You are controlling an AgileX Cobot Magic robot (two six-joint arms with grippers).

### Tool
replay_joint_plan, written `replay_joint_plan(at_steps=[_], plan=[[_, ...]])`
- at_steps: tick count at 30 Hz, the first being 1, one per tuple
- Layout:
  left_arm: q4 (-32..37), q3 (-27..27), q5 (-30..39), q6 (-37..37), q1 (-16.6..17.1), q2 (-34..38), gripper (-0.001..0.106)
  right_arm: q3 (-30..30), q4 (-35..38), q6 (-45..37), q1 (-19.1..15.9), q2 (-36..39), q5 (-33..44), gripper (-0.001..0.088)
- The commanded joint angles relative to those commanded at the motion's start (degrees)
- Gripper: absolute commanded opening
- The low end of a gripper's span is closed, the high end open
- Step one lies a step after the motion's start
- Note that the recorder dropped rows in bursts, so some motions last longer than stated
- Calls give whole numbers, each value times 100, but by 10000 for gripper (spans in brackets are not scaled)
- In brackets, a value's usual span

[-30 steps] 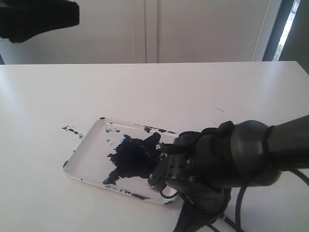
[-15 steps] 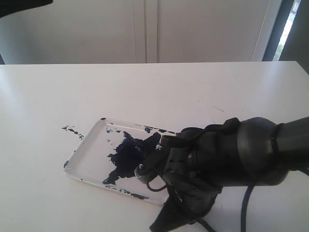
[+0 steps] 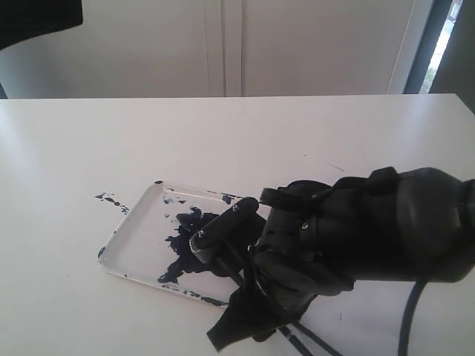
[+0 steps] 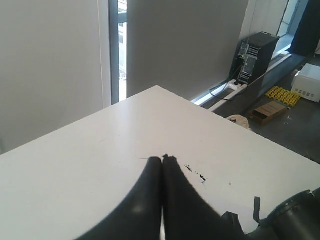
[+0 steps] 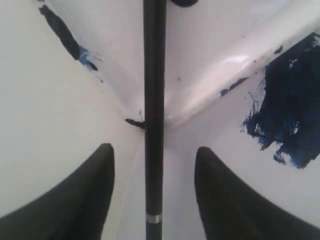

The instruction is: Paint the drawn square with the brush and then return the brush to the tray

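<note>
Right claw is now seen spread, where a moment ago it was nearly pressed together. Both fingers stand clear of the brush, with a gap on each side.

The brush handle is found lying across a corner of the tray, beside the navy blotch. The bristle tip is out of view.

From outside, the tray is placed at 7 o'clock on the surface. Its 4 o'clock end is covered by the right arm, which has been swung further over it.

Left claw is held pressed together, empty, above bare surface.

The square is in view beside the tray, painted navy.

Judged: the brush is released at the tray, and only withdrawal is left.
</note>
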Motion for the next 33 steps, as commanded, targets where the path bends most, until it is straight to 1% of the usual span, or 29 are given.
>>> replay_joint_plan(at_steps=[5,6,7,8,9,10,11,12,13,15,16,18,20,23,28,31,33], plan=[[25,473,-377,-24,0,-388,0,-266,-170,-229,0,-767,-19,472],[0,695,-573,-46,0,-599,0,-306,-214,-360,0,-1144,-104,472],[0,805,-680,-92,0,-692,0,-306,-242,-383,0,-1299,-145,469],[0,1026,-861,-166,0,-926,0,-306,-295,-383,0,-1671,-242,426],[-12,1116,-936,-176,0,-1016,0,-306,-295,-383,0,-1848,-295,400],[-24,1357,-1083,-303,0,-1238,0,-306,-295,-383,0,-2181,-461,323],[-24,1451,-1125,-347,0,-1340,0,-306,-295,-383,0,-2309,-515,283],[-24,1692,-1281,-515,0,-1530,0,-306,-295,-383,0,-2607,-606,201],[-24,1808,-1321,-558,0,-1605,0,-294,-295,-383,0,-2720,-631,168],[-24,2212,-1371,-671,0,-1891,0,-284,-295,-410,0,-3229,-532,20],[-24,2283,-1388,-723,0,-1936,0,-284,-295,-410,0,-3347,-470,0],[-24,2494,-1413,-771,0,-2092,0,-258,-295,-565,0,-3666,-350,0],[-78,2704,-1452,-776,0,-2239,0,-39,-295,-565,0,-4053,-505,0],[-293,3104,-1663,-776,0,-2505,0,673,-283,-485,0,-4783,-1138,0],[-306,3515,-1830,-788,0,-2796,0,1548,-132,-474,0,-5677,-2046,0],[-382,3742,-1909,-799,0,-2970,0,2006,-42,-461,0,-6098,-2338,0],[-382,3981,-1999,-799,0,-3112,0,2432,121,-451,0,-6433,-2652,0]])
